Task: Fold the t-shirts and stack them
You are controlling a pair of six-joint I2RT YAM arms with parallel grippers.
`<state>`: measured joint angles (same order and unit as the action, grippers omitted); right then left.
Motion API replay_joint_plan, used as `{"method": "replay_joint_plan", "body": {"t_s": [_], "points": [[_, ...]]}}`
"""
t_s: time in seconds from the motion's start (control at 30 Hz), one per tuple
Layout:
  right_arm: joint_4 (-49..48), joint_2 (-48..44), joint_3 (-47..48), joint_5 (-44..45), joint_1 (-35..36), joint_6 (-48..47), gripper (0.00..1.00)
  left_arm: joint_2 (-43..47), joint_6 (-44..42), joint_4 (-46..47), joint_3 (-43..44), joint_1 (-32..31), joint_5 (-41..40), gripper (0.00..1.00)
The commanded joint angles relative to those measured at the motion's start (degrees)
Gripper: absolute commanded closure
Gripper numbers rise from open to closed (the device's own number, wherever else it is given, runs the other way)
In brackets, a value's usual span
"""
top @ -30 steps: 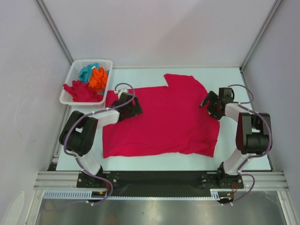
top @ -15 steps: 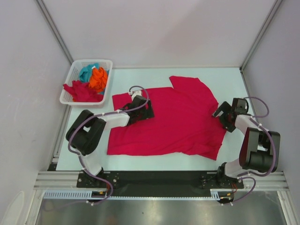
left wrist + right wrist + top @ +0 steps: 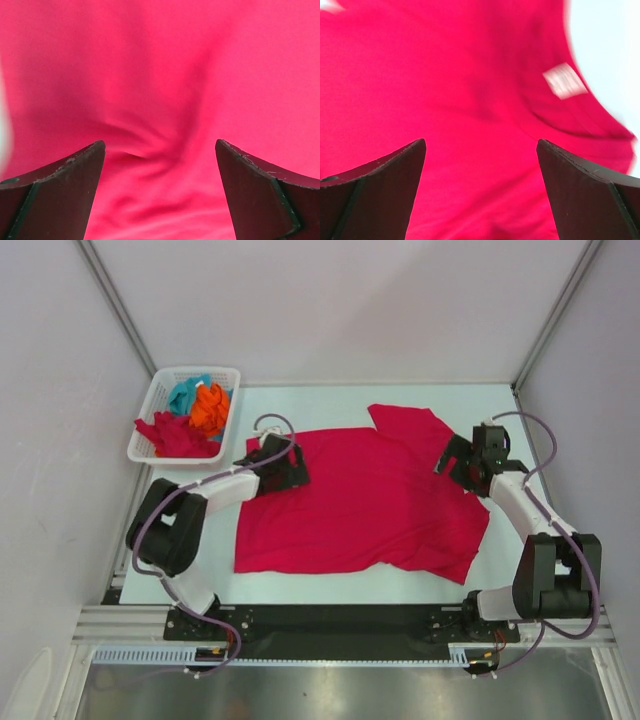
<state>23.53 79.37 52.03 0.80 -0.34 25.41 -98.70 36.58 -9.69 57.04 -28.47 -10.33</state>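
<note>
Left end effector [image 3: 159,143] and right end effector [image 3: 480,141] gape over the spread red t-shirt [image 3: 370,502]; no fold made, nothing stacked.

Bright even light, blurred wrist views

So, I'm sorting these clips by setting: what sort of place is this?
Probably a lab robot cell, not a home: white panels in metal frame posts enclose the table, two arms are bolted to a rail at its near edge, and a red t-shirt lies spread by a basket of shirts.
</note>
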Motion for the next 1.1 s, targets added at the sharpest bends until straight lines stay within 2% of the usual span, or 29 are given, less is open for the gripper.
{"method": "replay_joint_plan", "body": {"t_s": [0.0, 0.17, 0.27, 0.47, 0.67, 0.83, 1.07], "points": [[-1.28, -0.72, 7.29, -2.01, 2.62, -0.54, 0.00, 4.40, -2.74, -1.29, 0.61, 5.61, -1.01, 0.03], [-6.82, 10.17, 14.66, -9.04, 3.85, -0.45, 0.00, -3.67, -2.04, -0.25, 5.09, 8.08, 2.06, 0.05], [-10.17, 18.86, 17.92, -10.20, 4.56, 0.25, 0.01, -9.12, -2.04, -0.41, 8.86, 8.34, 2.15, 0.05], [-12.62, 31.96, 27.06, -9.68, 4.56, 1.40, 0.02, -15.99, -2.30, -1.90, 15.55, 9.48, 1.80, 0.05], [-13.42, 39.18, 32.78, -6.17, 4.29, 1.57, 0.01, -19.86, -4.32, -4.28, 21.53, 9.92, 1.01, 0.05], [-11.49, 42.27, 33.67, -3.18, 1.93, 2.27, 0.01, -17.33, -5.64, -4.99, 21.28, 9.92, 0.57, 0.04], [-12.98, 37.79, 24.19, -1.32, -5.54, 2.98, 0.01, -7.14, -8.37, -4.99, 18.55, 9.92, -0.05, 0.01]]}}
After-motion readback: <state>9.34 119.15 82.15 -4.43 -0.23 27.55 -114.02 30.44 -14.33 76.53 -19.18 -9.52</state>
